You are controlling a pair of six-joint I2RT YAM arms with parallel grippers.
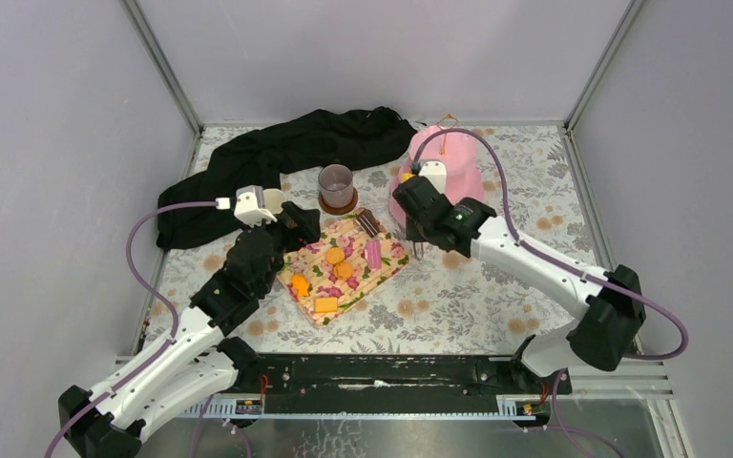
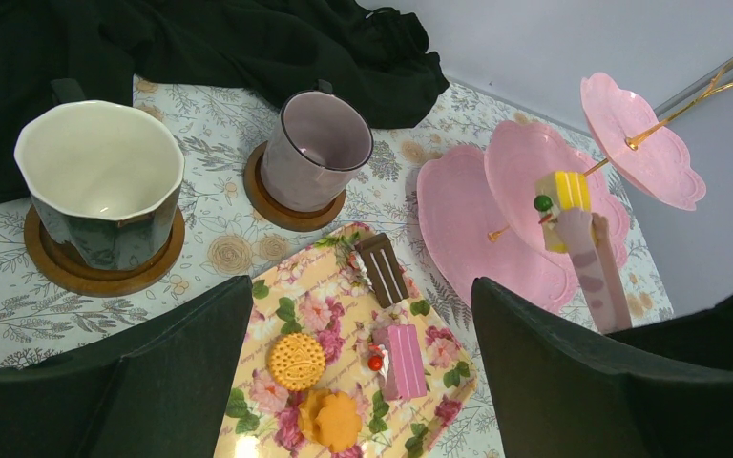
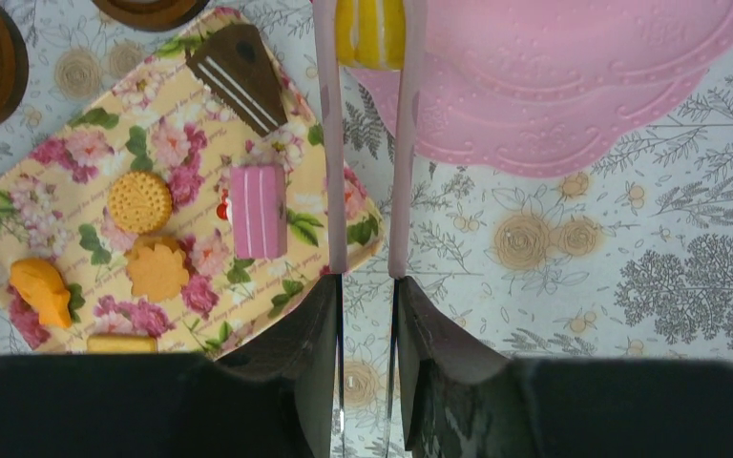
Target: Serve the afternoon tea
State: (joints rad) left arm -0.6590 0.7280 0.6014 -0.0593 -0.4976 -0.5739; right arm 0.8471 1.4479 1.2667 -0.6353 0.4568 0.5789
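Light bright, even and diffuse, from overhead. Shadows short and soft, faint around the cream-lined dark mug (image 2: 100, 186). No hard glare, only a mild sheen on the pink tiered stand (image 2: 482, 219). Black cloth (image 2: 248, 48) loses fold detail. Tabletop (image 1: 496, 305) sharp in all views. Left gripper (image 2: 360, 286) fingers (image 2: 153, 382) close to lens, soft-edged, underexposed

Top external: hangs high above and behind the near edge of the table (image 1: 458, 305), looks down and forward over all of it from well back. Left wrist: sits low and close behind the left fingers (image 2: 153, 382), faces slantwise across the floral napkin (image 2: 291, 320) toward the mauve-grey mug (image 2: 315, 143) and pink stand (image 2: 468, 219). Right wrist: looks almost straight down, very near, along the pink tongs (image 3: 329, 143) between the right fingers (image 3: 320, 363). Shares napkin and stand with both others.
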